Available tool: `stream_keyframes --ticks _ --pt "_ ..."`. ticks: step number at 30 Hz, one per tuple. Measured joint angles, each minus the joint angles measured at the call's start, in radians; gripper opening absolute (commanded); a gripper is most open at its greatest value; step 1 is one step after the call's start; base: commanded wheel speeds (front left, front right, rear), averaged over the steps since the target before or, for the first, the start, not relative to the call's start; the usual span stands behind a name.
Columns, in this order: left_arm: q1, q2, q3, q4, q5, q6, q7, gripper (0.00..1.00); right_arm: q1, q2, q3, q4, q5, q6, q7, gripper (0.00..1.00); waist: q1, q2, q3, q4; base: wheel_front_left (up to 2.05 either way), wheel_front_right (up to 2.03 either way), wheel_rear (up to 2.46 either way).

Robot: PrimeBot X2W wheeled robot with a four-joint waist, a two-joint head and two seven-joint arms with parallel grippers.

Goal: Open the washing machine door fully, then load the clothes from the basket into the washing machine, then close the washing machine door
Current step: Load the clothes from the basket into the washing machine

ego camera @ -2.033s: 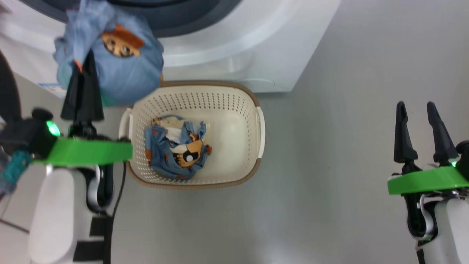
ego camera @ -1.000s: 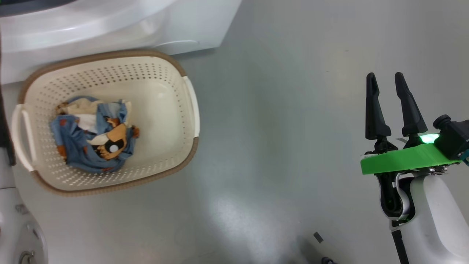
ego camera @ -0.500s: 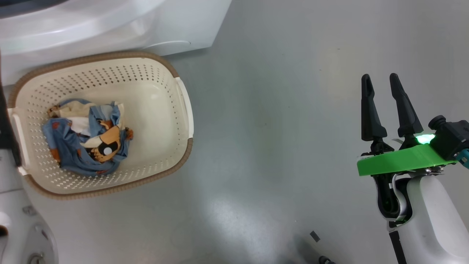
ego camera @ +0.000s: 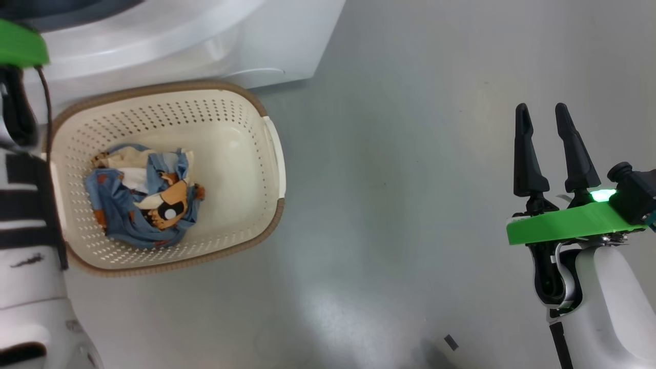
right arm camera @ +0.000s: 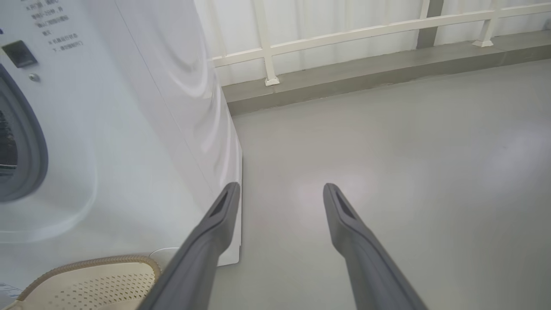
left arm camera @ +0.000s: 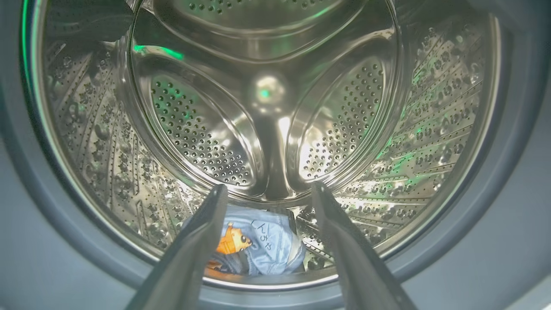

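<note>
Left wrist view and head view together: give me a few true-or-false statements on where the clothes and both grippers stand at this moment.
1. A blue garment lies inside the washing machine. True.
2. The left gripper is clamped on cloth. False: its jaws stand apart with nothing between them.
3. The basket has been emptied. False: clothes lie bunched in it.
4. The right gripper is open above the floor, holding nothing. True.

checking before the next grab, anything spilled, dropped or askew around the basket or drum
Nothing stands out: the basket sits upright by the washing machine, clothes bunched inside it, and one garment lies at the bottom of the drum.
</note>
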Motion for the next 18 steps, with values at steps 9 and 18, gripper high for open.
stream_keyframes --ticks 9,18 --pt "0.097 -0.026 -0.01 -0.022 0.003 -0.001 0.0 1.0 0.008 0.0 -0.018 0.005 -0.031 0.0 0.0 1.0 0.0 0.0 -0.047 0.028 0.0 0.0 0.0" --pt "0.241 -0.051 -0.019 -0.067 -0.009 -0.001 0.0 1.0 0.047 0.0 -0.038 0.009 -0.077 0.0 0.0 1.0 0.0 0.0 -0.102 0.059 0.0 0.0 0.0"
